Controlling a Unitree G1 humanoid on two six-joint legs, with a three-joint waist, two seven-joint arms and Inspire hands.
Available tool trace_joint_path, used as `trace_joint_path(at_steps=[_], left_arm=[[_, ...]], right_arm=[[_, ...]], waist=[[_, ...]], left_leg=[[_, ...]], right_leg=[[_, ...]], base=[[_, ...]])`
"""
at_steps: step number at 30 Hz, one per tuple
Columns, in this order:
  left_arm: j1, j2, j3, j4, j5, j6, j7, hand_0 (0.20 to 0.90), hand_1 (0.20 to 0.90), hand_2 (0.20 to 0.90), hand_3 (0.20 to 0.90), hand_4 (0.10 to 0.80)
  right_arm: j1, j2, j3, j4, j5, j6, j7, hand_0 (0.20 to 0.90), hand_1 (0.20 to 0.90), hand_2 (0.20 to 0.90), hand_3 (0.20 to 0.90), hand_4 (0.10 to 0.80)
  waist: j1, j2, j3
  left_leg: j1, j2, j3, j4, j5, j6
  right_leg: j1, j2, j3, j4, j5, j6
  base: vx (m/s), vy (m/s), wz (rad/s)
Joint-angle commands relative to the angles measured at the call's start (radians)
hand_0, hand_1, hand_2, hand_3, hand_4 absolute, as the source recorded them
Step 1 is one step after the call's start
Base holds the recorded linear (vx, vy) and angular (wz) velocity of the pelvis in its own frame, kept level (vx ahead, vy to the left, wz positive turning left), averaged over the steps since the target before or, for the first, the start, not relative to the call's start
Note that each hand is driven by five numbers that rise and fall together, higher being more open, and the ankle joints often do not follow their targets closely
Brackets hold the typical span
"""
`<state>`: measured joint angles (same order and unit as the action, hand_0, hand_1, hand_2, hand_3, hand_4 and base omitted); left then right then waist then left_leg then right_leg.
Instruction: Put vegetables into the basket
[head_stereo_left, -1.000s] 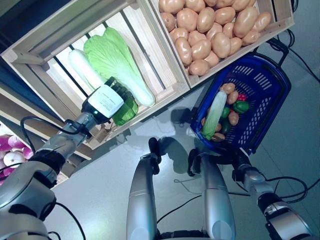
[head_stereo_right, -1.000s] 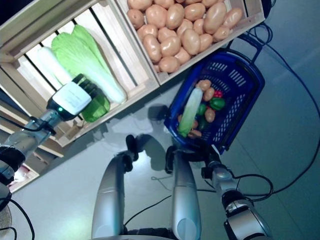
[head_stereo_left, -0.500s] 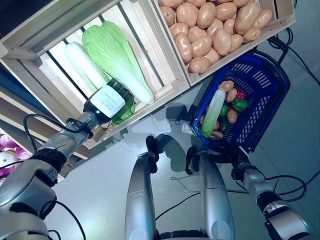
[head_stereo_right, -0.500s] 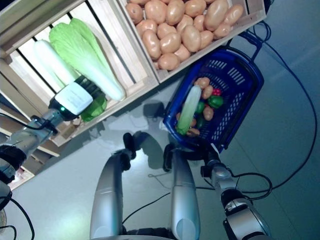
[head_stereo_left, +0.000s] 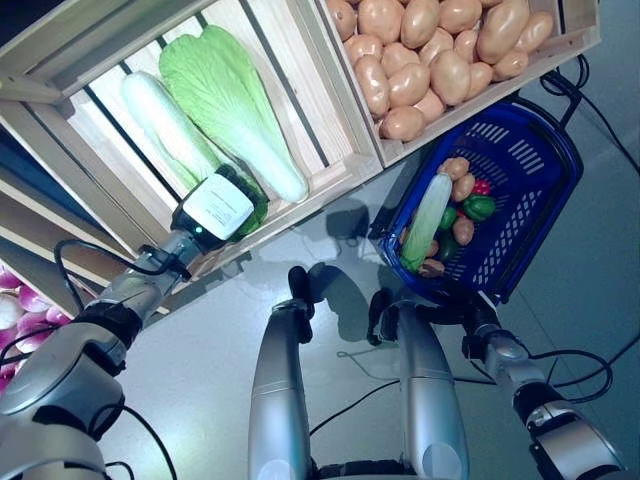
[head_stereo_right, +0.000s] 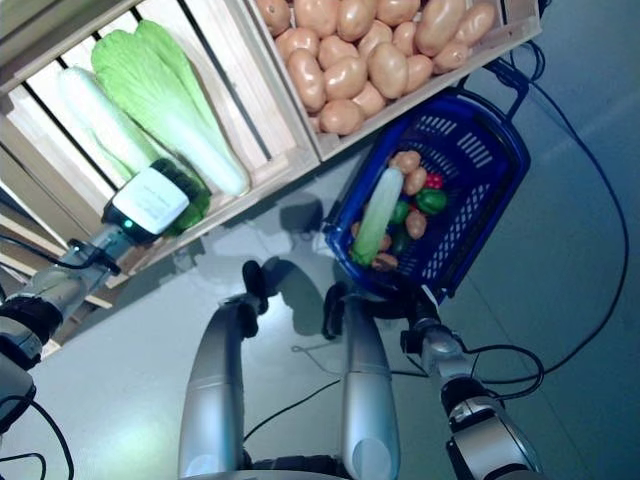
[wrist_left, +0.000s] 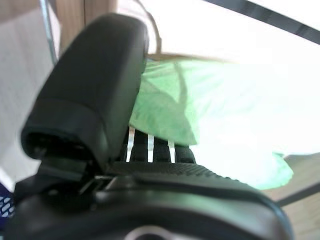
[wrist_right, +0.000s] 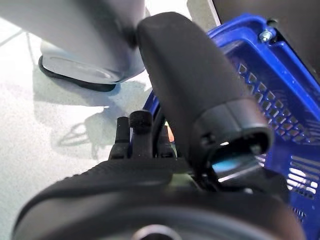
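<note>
My left hand (head_stereo_left: 216, 206) is at the front edge of the left wooden crate (head_stereo_left: 338, 176). It is just starting to close over a green leafy vegetable (head_stereo_left: 254, 205), beside the stalk end of a long pale cabbage (head_stereo_left: 235, 105). In the left wrist view the green leaf (wrist_left: 170, 107) sits between the thumb (wrist_left: 95, 85) and the fingers. The blue basket (head_stereo_left: 545, 200) stands on the floor at the right. It holds a long pale green vegetable (head_stereo_left: 427, 220), potatoes (head_stereo_left: 458, 176), a green pepper (head_stereo_left: 480, 208) and a small red vegetable. My right hand (head_stereo_left: 468, 316) waits by the basket's near rim (wrist_right: 260, 65).
A wooden stand with slatted crates fills the back; a second crate (head_stereo_left: 575, 45) hangs over the basket's far side. Lower shelves (head_stereo_left: 30, 235) run down the left. Grey floor (head_stereo_left: 200, 360) lies between stand and basket.
The picture has shifted slightly, so the camera moved a little. My left hand sits slightly further into the crate over the green vegetable. The right hand and basket are unchanged.
</note>
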<state>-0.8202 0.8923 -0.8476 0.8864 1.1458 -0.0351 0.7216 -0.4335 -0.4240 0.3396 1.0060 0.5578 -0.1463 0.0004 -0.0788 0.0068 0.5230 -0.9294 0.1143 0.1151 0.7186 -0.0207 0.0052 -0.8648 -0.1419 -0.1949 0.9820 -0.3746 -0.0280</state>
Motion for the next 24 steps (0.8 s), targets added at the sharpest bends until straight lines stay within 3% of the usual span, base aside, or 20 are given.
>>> trace_joint_path(at_steps=[1,6,9,11,13,20,24], left_arm=[[-0.009,0.014,0.072,-0.001,-0.022,0.045,0.055,0.300,0.300,0.300,0.300,0.400],[-0.006,0.014,0.077,-0.003,-0.082,0.049,0.043,0.300,0.300,0.300,0.300,0.400],[0.019,0.010,0.096,-0.021,-0.144,0.052,0.030,0.300,0.300,0.300,0.300,0.400],[0.053,0.007,0.117,-0.045,-0.173,0.009,0.061,0.300,0.300,0.300,0.300,0.400],[0.093,-0.007,0.149,-0.075,-0.226,-0.014,0.121,0.300,0.300,0.300,0.300,0.400],[0.260,-0.082,0.313,-0.161,-0.438,-0.095,0.226,0.300,0.300,0.300,0.300,0.400],[0.371,-0.141,0.408,-0.242,-0.493,-0.155,0.269,0.300,0.300,0.300,0.300,0.400]], right_arm=[[0.036,-0.024,-0.004,0.004,0.034,-0.007,-0.048,0.900,0.900,0.900,0.900,0.800],[0.045,-0.024,-0.001,-0.001,0.042,-0.004,-0.049,0.900,0.900,0.900,0.900,0.800],[0.053,-0.019,-0.002,-0.004,0.014,-0.001,-0.050,0.900,0.900,0.900,0.900,0.800],[0.059,-0.017,0.003,-0.006,0.036,-0.009,-0.063,0.900,0.900,0.900,0.900,0.800],[0.065,-0.010,-0.002,-0.011,0.037,-0.006,-0.080,0.900,0.900,0.900,0.900,0.800],[0.136,0.009,-0.029,0.032,0.007,-0.036,-0.080,0.900,0.900,0.900,0.900,0.800],[0.202,0.027,-0.052,0.027,-0.005,-0.046,-0.086,0.900,0.900,0.900,0.900,0.800]], waist=[[0.023,0.003,-0.003],[0.020,0.001,-0.003],[0.019,0.001,-0.003],[0.022,0.000,-0.003],[0.025,-0.003,-0.003],[0.045,-0.002,-0.073],[0.063,-0.002,-0.119]], left_leg=[[0.052,0.018,0.016,0.089,-0.190,-0.032],[0.082,0.021,0.021,0.066,-0.182,-0.037],[0.125,0.020,0.021,0.024,-0.164,-0.055],[0.172,0.015,0.023,-0.028,-0.143,-0.065],[0.216,0.003,0.021,-0.102,-0.091,-0.067],[0.376,-0.023,0.032,-0.297,-0.021,-0.080],[0.474,-0.033,0.032,-0.416,0.014,-0.083]], right_leg=[[0.006,0.001,0.029,-0.111,0.140,0.036],[0.033,0.001,0.028,-0.130,0.143,0.040],[0.081,0.002,0.034,-0.186,0.160,0.051],[0.132,0.006,0.036,-0.250,0.173,0.054],[0.182,0.016,0.032,-0.333,0.214,0.049],[0.363,0.033,0.022,-0.556,0.259,0.058],[0.475,0.038,-0.011,-0.676,0.281,0.063]], base=[[0.000,0.000,0.00],[0.001,-0.011,0.02],[0.045,-0.050,0.00],[0.001,-0.055,0.00],[-0.031,-0.059,0.00],[0.073,-0.033,-0.03],[0.068,-0.035,-0.01]])
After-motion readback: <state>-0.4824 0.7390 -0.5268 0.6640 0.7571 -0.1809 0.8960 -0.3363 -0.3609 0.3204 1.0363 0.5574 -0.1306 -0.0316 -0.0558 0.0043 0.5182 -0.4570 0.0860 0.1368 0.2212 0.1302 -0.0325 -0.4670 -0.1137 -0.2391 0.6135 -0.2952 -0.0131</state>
